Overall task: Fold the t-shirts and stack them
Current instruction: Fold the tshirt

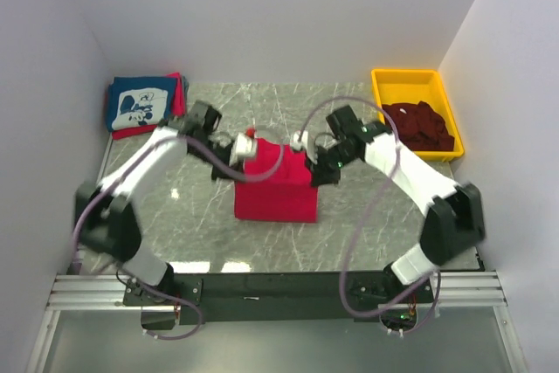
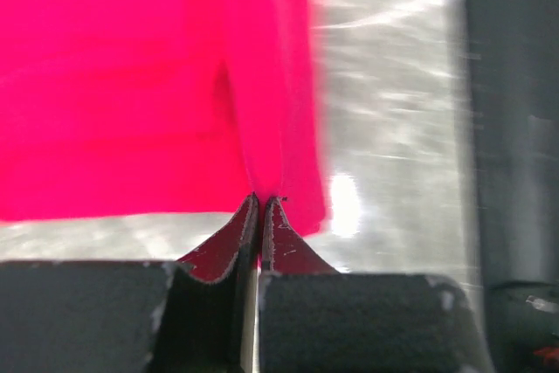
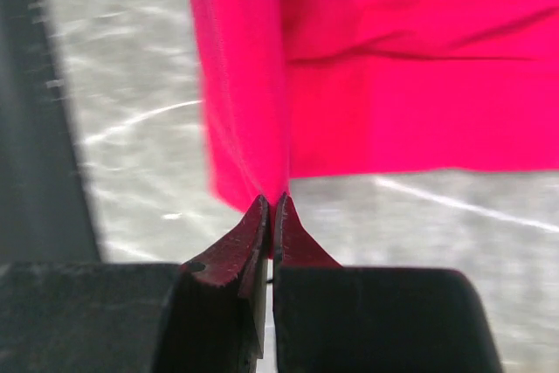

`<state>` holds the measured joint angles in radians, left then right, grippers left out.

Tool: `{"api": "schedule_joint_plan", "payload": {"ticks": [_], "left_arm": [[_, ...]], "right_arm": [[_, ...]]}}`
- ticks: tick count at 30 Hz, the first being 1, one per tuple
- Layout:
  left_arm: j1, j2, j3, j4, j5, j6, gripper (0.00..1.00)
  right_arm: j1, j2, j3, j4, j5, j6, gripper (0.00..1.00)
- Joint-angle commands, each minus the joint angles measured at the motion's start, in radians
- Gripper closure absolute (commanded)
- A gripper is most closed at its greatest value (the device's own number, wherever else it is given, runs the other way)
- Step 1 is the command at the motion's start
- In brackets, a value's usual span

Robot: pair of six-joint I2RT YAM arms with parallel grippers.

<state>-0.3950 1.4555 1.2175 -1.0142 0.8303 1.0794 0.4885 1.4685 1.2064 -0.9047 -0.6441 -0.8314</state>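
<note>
1. Fingers first: the left gripper (image 2: 262, 205) has its two fingers pressed tight together, and a fold of the red t-shirt (image 2: 131, 85) runs straight down into the tips. That's a firm pinch on the cloth's edge.
2. Over to the right gripper (image 3: 272, 203), and it's the same story. The fingers are closed on a narrow fold of the same red cloth, with no gap showing between them.
3. From the top view, the two grippers sit about midway along the sides of the red t-shirt, the left one at its left side and the right one at its right side.
4. The cloth looks raised between them, while the near part of the shirt hangs down.
5. The shirt makes a rough rectangle in the middle of the marbled table (image 1: 201, 216), right between the two arms.
6. In the far-left corner, a folded navy t-shirt (image 1: 140, 104) with a white graphic rests on top of another red shirt (image 1: 178, 86), whose edges peek out around it.
7. On the far right, a yellow bin (image 1: 406, 76) stands by the wall with the maroon t-shirts (image 1: 424, 127) heaped inside it.
</note>
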Motion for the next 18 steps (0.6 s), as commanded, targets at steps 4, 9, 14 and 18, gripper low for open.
{"api": "schedule_joint_plan", "payload": {"ticks": [4, 9, 14, 18], "left_arm": [[0.113, 0.395, 0.394, 0.074, 0.012, -0.064, 0.98], [0.114, 0.619, 0.559, 0.230, -0.081, -0.260, 0.94], [0.110, 0.700, 0.562, 0.312, -0.178, -0.370, 0.91], [0.096, 0.709, 0.499, 0.304, -0.204, -0.447, 0.91]], "right_arm": [[-0.112, 0.341, 0.348, -0.057, 0.001, -0.132, 1.00], [-0.146, 0.565, 0.586, -0.045, 0.038, -0.075, 1.00], [-0.142, 0.757, 0.723, -0.092, 0.084, 0.017, 1.00], [-0.142, 0.741, 0.621, -0.043, 0.101, 0.063, 1.00]]}}
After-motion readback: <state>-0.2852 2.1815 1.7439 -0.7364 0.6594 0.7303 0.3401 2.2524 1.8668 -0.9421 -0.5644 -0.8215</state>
